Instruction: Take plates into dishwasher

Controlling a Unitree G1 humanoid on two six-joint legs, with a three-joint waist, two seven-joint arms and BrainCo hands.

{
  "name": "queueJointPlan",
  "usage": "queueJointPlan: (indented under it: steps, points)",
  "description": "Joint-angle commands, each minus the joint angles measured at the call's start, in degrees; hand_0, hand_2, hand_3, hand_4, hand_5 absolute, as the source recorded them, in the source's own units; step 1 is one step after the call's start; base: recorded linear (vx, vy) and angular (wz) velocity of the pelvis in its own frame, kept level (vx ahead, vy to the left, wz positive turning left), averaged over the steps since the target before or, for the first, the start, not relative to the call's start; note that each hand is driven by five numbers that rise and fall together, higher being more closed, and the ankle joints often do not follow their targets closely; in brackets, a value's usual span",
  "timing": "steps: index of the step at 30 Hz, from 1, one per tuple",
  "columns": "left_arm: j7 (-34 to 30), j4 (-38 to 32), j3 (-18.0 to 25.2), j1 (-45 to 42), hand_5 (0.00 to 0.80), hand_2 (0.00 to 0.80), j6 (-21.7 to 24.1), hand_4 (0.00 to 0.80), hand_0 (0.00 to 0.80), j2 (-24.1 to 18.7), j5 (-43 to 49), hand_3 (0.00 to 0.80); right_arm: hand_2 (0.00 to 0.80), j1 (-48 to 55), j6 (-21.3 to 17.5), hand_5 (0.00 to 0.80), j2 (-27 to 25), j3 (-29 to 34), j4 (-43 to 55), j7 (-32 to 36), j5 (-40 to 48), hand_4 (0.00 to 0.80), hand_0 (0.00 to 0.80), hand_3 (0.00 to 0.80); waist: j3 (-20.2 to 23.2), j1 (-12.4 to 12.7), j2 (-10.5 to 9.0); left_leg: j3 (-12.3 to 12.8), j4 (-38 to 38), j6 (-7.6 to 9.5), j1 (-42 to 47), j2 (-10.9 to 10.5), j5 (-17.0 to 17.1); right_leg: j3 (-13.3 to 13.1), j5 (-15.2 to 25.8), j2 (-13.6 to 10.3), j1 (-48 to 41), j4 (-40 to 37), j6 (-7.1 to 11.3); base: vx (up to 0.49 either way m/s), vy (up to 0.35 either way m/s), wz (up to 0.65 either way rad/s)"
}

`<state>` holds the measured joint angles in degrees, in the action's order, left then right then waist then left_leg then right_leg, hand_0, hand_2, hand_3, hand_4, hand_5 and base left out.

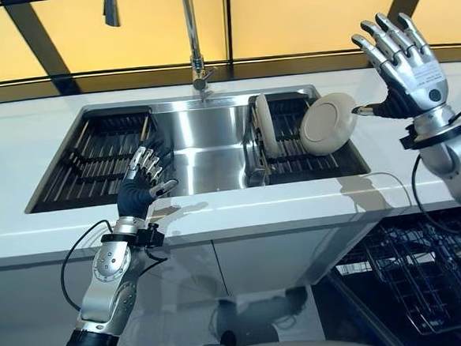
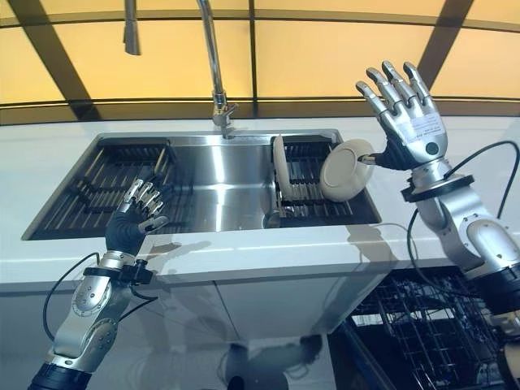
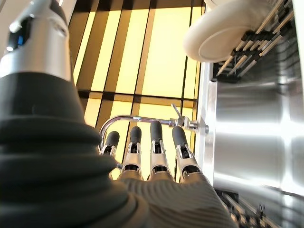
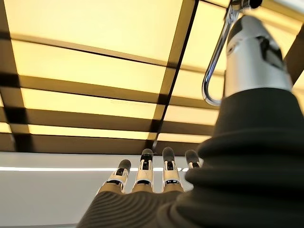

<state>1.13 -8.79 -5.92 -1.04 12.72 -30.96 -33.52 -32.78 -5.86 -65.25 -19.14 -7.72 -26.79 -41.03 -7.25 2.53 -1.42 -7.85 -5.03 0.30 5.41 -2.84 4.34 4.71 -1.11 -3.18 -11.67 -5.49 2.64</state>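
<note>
Two white plates stand in the black rack (image 1: pixel 318 160) on the right side of the sink. One plate (image 1: pixel 265 125) is upright on edge. The other plate (image 1: pixel 327 123) leans tilted, its face toward me, and also shows in the left wrist view as a plate (image 3: pixel 223 33). My right hand (image 1: pixel 413 73) is raised just right of the tilted plate, fingers straight up, open, with the thumb tip at the plate's rim. My left hand (image 1: pixel 141 191) hovers open over the sink's front edge at the left and holds nothing. Its fingers (image 3: pixel 152 156) are straight.
The steel sink (image 1: pixel 205 143) has a second black rack (image 1: pixel 103 154) on its left side and a tall faucet (image 1: pixel 193 41) at the back. The white counter (image 1: pixel 241 216) runs along the front. An open dishwasher basket (image 1: pixel 428 278) sits low at the right.
</note>
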Motion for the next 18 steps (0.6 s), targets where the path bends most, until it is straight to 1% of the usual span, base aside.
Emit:
queueJointPlan:
  steps: [1,5,12,18]
  points:
    - [-1.4,0.1,-1.2,1.9,0.0,0.0,2.5,0.0,0.0,-3.8,-3.5,0.0,0.0,-10.1,0.8,0.0,-4.7,-4.7,-4.1,-1.0,-2.6,0.0,0.0,0.0,3.2,2.3,-1.17,0.1,0.0,3.98,2.4,-2.1,-5.5,1.3,1.9,2.9,2.5,0.5,-0.86,0.077,-0.024,0.15]
    - [-2.7,0.3,-1.7,1.8,0.0,0.0,2.0,0.0,0.0,-5.1,-4.8,0.0,0.0,-17.4,0.0,0.0,-7.1,-12.1,-8.3,0.5,-6.1,0.0,0.0,0.0,3.3,3.3,-1.51,-1.0,0.0,3.75,2.2,-2.3,-5.1,2.3,1.9,2.7,2.4,0.5,-0.7,0.084,-0.026,0.1]
    - [-4.3,0.6,-2.8,2.0,0.0,0.0,1.6,0.0,0.0,-6.2,-6.0,0.0,0.0,-26.9,-0.9,0.0,-8.5,-22.4,-14.2,2.5,-8.8,0.0,0.0,0.0,3.1,4.5,-1.77,-2.1,0.0,3.31,1.0,-2.4,-4.4,3.0,1.9,2.5,3.2,0.5,-0.47,0.093,-0.016,0.12]
    - [-4.7,1.0,-4.2,3.5,0.0,0.0,2.1,0.0,0.0,-6.5,-6.6,0.0,0.0,-34.2,0.5,0.0,-7.9,-29.6,-18.1,3.5,-9.2,0.0,0.0,0.0,2.1,5.3,-1.79,-2.8,0.0,3.14,-1.3,-2.5,-3.4,3.4,2.3,2.5,5.2,0.5,-0.39,0.036,-0.004,0.13]
